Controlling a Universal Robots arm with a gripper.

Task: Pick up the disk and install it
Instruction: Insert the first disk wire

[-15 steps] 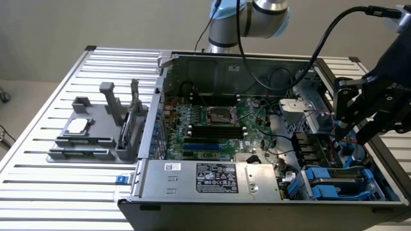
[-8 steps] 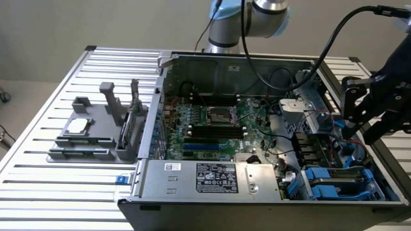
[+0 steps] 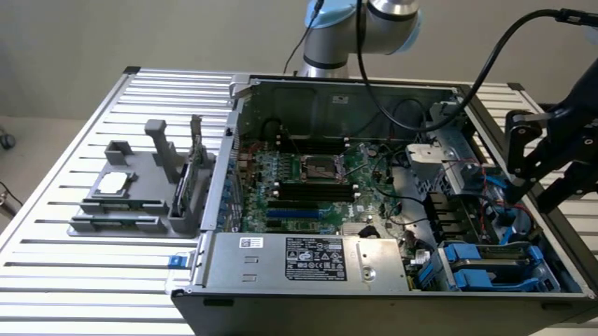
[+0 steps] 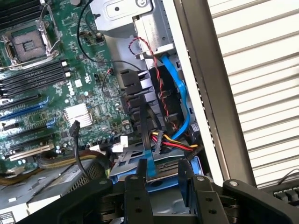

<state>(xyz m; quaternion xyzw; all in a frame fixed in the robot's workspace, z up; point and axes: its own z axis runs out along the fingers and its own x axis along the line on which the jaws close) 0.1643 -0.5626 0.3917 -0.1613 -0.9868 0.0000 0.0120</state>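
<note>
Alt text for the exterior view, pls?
A robot's black claw hangs over the open computer case, above the blue-framed disk lying in the case's near corner on the exterior view's right. A grey holder with a small silver chip sits on the slatted table.

Glossy blue plastic framing the disk [image 4: 163, 177], matt black gripper [image 4: 164, 186], ribbed table [image 3: 75, 294] seemingly brushed metal
</note>
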